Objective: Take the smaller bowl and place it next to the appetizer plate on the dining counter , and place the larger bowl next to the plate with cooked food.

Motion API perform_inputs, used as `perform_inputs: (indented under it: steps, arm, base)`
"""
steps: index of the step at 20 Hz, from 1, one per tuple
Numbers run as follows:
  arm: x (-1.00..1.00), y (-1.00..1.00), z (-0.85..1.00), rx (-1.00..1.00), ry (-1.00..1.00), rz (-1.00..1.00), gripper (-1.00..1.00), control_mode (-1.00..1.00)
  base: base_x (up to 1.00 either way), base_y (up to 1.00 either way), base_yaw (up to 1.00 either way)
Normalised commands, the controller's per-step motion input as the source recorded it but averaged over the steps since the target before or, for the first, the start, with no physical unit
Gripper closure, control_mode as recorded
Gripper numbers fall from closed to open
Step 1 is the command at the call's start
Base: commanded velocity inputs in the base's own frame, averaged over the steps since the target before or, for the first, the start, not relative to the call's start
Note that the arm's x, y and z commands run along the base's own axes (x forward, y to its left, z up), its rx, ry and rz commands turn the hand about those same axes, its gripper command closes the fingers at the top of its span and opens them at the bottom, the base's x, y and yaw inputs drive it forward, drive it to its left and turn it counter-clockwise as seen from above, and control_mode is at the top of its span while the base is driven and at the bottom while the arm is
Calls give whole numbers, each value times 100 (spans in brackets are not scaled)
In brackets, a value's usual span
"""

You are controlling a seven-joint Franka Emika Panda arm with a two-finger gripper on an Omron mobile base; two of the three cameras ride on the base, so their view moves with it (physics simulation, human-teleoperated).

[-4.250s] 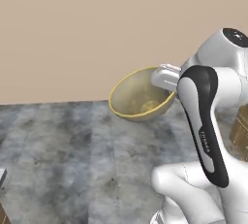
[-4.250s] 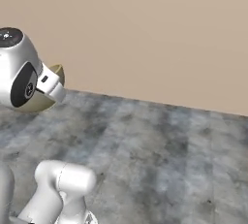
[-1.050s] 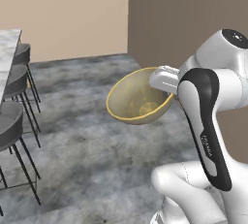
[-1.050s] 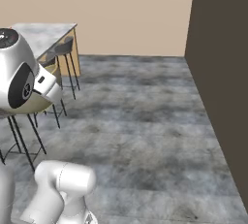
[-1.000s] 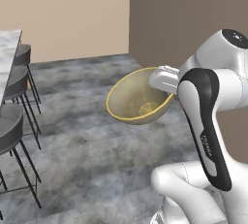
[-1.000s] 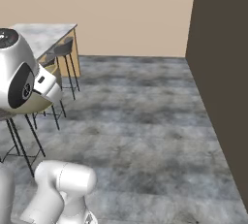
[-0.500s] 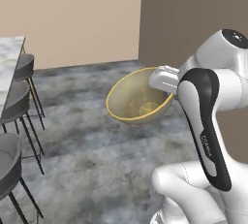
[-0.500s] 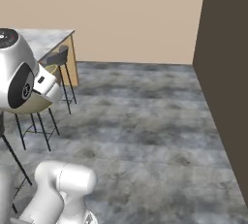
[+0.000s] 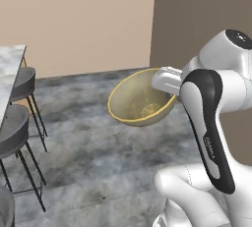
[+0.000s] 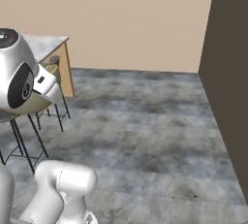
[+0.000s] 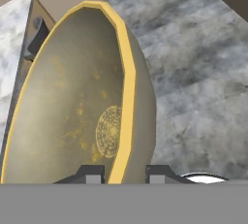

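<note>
My gripper (image 11: 125, 172) is shut on the yellow rim of the larger bowl (image 11: 82, 106), one finger inside and one outside. The deep olive-tan bowl (image 9: 140, 105) hangs tilted in the air in front of the arm, above the grey floor. A sliver of the bowl (image 10: 30, 105) shows under the arm's head in the right base view. The dining counter (image 9: 7, 69) is a marble slab at the far left, and its corner (image 10: 46, 43) stands beyond the arm. The smaller bowl, the appetizer plate and the plate with cooked food are out of view.
Round grey stools (image 9: 19, 86) on thin black legs line the counter's near side. A dark wall (image 9: 197, 19) rises to the right, its edge (image 10: 232, 72) close by. Grey stone floor (image 10: 135, 121) lies between.
The base has driven forward, so the whole scene has come nearer in both base views, with the dark wall's edge further right. The bowl stays held the same way.
</note>
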Motion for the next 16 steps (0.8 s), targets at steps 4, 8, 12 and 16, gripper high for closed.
perform_inputs:
  steps: [4, 8, 12, 16]
  arm:
    - [0, 0, 0, 0, 0, 0, 100, 100]
    - [0, 0, 0, 0, 0, 0, 100, 100]
    - [0, 0, 0, 0, 0, 0, 100, 100]
    - [0, 0, 0, 0, 0, 0, 100, 100]
  base:
    - [100, 0, 6]
    - [100, 0, 6]
    - [100, 0, 8]
    - [100, 0, 7]
